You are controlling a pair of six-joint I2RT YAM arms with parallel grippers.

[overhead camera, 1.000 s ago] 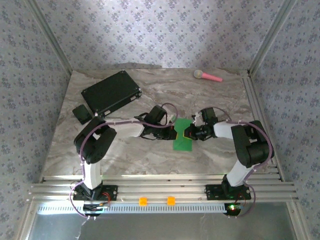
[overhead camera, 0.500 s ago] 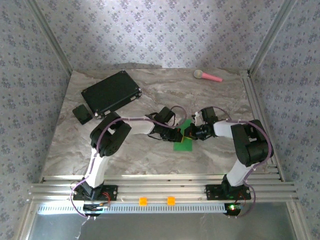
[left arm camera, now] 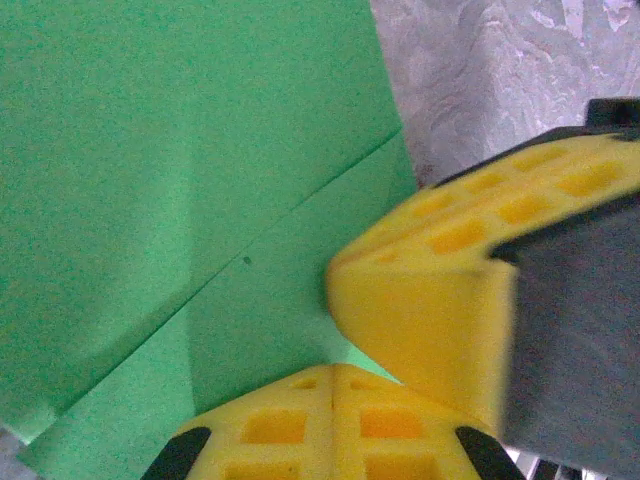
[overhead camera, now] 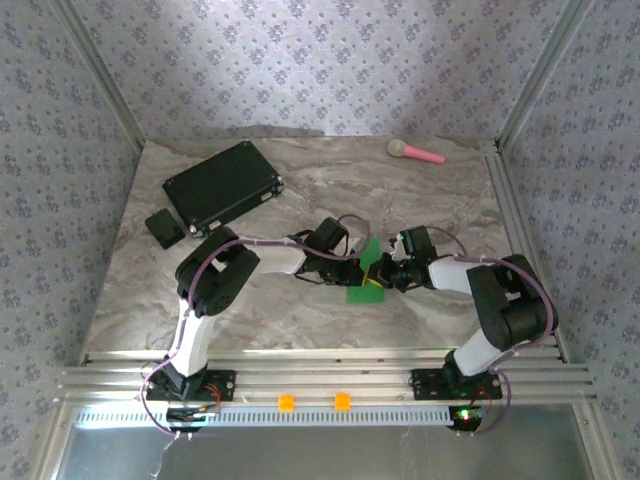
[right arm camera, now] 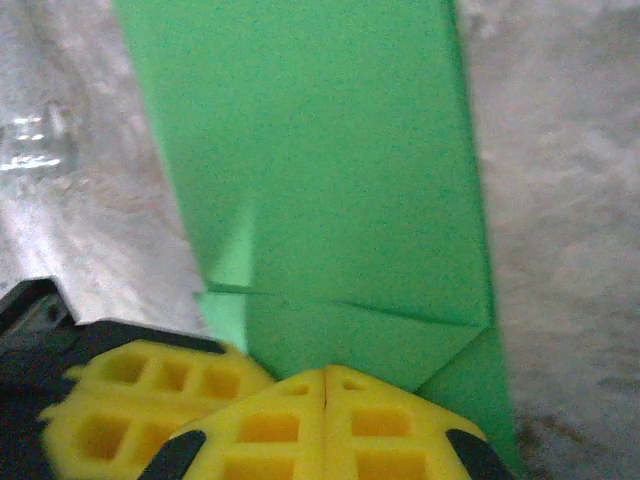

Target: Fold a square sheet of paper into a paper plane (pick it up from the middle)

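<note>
While both arms meet mid-table, the green sheet of paper (overhead camera: 366, 291) sits on the marble-pattern table (overhead camera: 280, 320) between them, part folded. It is thin and matte, a narrow straight-edged strip with crisp diagonal creases and a small triangular flap near the tips. Left gripper (left arm camera: 332, 400) clenched, yellow waffle-grid pads seam to seam, tips on the paper. Right gripper (right arm camera: 328, 400) likewise closed pad to pad at the creased end. Can't tell if either pinches a layer. Black rectangular case (overhead camera: 222, 184) far left, well apart. Pink-handled mic-like toy (overhead camera: 415, 151) by the back wall.
</note>
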